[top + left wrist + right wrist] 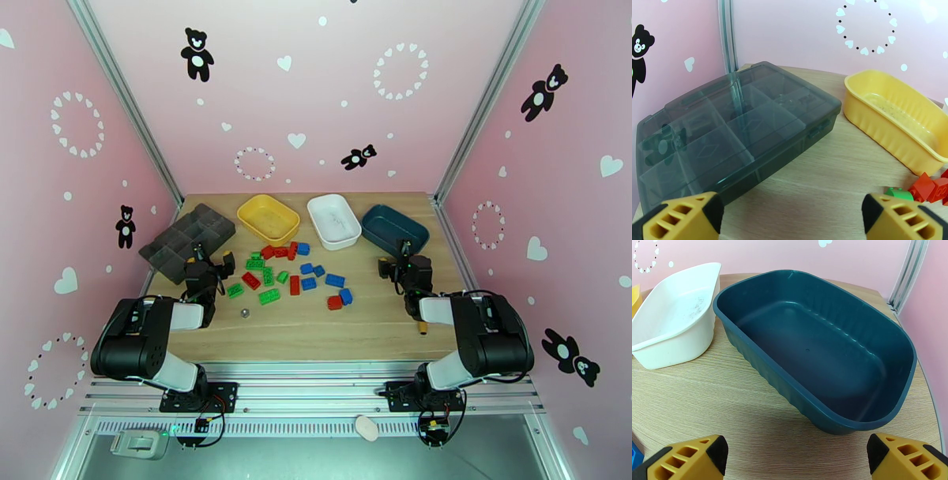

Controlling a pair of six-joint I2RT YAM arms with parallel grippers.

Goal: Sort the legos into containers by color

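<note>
The pale wooden table (355, 331) holds a dark grey compartmented box (188, 241), a yellow tray (268, 219), a white tray (334, 221) and a teal tray (394, 229). Nearer lie red, green and blue studded bricks (295, 285).

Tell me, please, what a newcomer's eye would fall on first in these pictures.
A bright scatter of red, green and blue legos lies mid-table. Behind it stand three empty trays: yellow tray, white tray, teal tray, with a dark organizer at far left. The left hand and right hand flank the pile, both open.
</note>
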